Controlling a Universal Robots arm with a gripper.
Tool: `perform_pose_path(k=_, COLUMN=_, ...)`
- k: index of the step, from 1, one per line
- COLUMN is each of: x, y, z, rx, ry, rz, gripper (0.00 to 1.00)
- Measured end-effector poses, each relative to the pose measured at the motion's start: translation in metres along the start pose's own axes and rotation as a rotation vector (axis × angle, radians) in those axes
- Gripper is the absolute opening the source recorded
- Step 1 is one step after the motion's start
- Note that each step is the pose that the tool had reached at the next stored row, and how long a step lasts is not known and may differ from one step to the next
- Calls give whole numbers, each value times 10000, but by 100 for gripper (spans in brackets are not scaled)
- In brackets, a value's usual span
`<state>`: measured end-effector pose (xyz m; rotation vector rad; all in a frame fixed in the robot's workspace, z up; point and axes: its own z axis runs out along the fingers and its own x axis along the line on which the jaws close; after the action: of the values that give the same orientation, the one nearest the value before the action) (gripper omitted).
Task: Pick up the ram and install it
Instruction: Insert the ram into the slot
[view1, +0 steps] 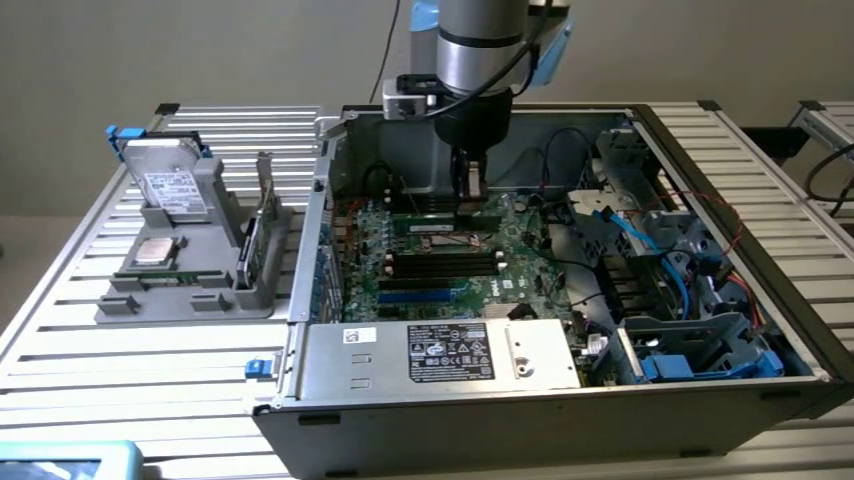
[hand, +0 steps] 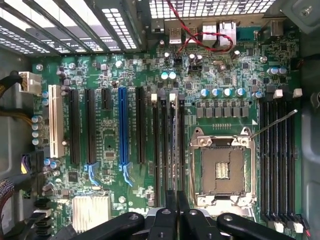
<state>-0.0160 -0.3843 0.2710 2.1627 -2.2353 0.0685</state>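
- The hand (view1: 470, 203) reaches down into the open computer case (view1: 747, 330), its two black fingers (hand: 169, 220) drawn almost together on the thin upper edge of the ram (view1: 438, 226).
- The ram is held on edge above the long black memory slots (hand: 156, 150) just beside the processor socket (hand: 219, 167). Its small white label faces the exterior view (the print is too small to read).
- The socket is open and bare, and one metal lever (hand: 274, 124) slants away from it.
- A second bank of black memory slots (hand: 278, 160) lies on the socket's other side.
- Among the expansion slots there is one blue (hand: 122, 130) and one white (hand: 56, 122).
- One silver finned heatsink (hand: 91, 212) sits near them.
- The power supply (view1: 441, 352) carries one large black label, with writing I cannot make out.
- On the slatted counter (view1: 80, 350), towards the exterior view's left, one grey holder (view1: 200, 285) carries a labelled hard drive (view1: 170, 183) and one square silver processor chip (view1: 152, 250).
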Motion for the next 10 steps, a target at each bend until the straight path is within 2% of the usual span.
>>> perform_pose_path(k=4, x=5, y=0, z=7, rx=11, ry=-2, rz=-204, gripper=13)
perform_pose_path(k=10, x=40, y=-1, z=13, rx=11, ry=0, rz=-228, gripper=13)
